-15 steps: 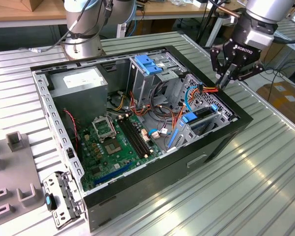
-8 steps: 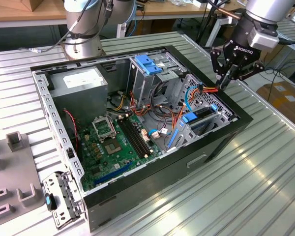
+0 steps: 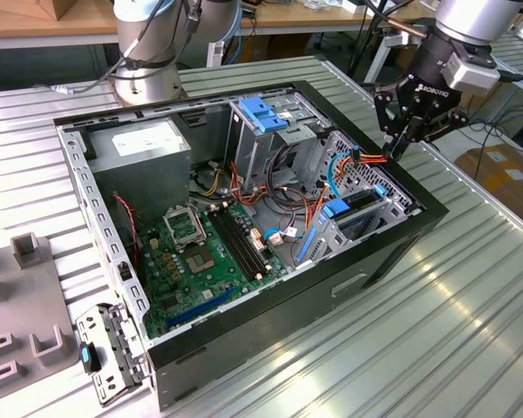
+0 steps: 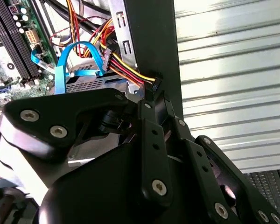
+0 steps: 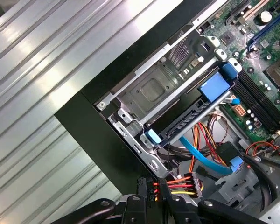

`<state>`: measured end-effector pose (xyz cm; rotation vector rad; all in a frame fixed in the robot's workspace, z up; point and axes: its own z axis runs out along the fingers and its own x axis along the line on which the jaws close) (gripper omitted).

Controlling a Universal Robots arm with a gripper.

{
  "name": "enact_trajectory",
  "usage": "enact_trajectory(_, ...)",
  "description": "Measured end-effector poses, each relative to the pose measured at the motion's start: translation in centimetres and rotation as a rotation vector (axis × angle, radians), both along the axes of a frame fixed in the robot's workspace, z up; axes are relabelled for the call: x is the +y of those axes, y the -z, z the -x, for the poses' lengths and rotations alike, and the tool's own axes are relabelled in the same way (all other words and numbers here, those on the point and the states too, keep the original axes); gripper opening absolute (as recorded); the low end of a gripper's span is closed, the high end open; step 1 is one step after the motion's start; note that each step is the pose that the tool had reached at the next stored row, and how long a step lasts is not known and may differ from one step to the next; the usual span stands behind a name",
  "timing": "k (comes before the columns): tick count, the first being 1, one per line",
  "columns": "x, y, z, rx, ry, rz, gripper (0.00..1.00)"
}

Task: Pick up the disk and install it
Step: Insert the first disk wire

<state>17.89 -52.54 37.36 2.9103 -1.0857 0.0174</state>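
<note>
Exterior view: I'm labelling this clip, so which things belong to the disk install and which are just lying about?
Belonging to the job: the gripper, part open at the power connector; the disk, apparently seated in its bay; the computer case.
Lying about: the grey fixture blocks and the loose metal bracket on the table, at the exterior view's left.

Tool (image 5: 151, 204) part open at power connector (image 5: 159, 188)

Your table (image 3: 471, 287): ribbed metal slats, bright glare streaks. Wooden workbench (image 3: 35, 19) runs behind it. Cardboard box (image 3: 503, 168) sits beyond table edge, exterior view's right.
</note>
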Motion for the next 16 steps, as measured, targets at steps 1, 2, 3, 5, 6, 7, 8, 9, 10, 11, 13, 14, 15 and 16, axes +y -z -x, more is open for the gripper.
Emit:
enact_trajectory(1, 0.02, 0.05, -0.01, -0.0013, -0.002, -0.0001, 0.24)
enact_trajectory(2, 0.03, 0.15, -0.02, -0.0020, -0.009, -0.0009, 0.25)
enact_trajectory(3, 0.03, 0.21, -0.02, -0.0021, -0.023, -0.0026, 0.31)
enact_trajectory(5, 0.03, 0.28, -0.02, -0.0022, -0.038, -0.0066, 0.31)
enact_trajectory(6, 0.03, 0.32, -0.02, -0.0026, -0.046, -0.0102, 0.31)
enact_trajectory(7, 0.02, 0.35, -0.02, -0.0030, -0.051, -0.0140, 0.31)
enact_trajectory(8, 0.02, 0.40, -0.01, -0.0038, -0.057, -0.0196, 0.31)
enact_trajectory(9, 0.02, 0.47, -0.02, -0.0047, -0.060, -0.0232, 0.31)
enact_trajectory(10, 0.02, 0.56, -0.02, -0.0051, -0.061, -0.0245, 0.31)
enact_trajectory(11, 0.02, 0.64, -0.01, -0.0065, -0.061, -0.0243, 0.31)
enact_trajectory(13, 0.02, 0.88, -0.02, -0.0132, -0.061, -0.0239, 0.31)
enact_trajectory(14, 0.02, 0.91, -0.02, -0.0142, -0.061, -0.0238, 0.31)
enact_trajectory(15, 0.02, 0.90, -0.02, -0.0144, -0.061, -0.0237, 0.31)
enact_trajectory(16, 0.02, 0.90, -0.01, -0.0145, -0.061, -0.0237, 0.30)
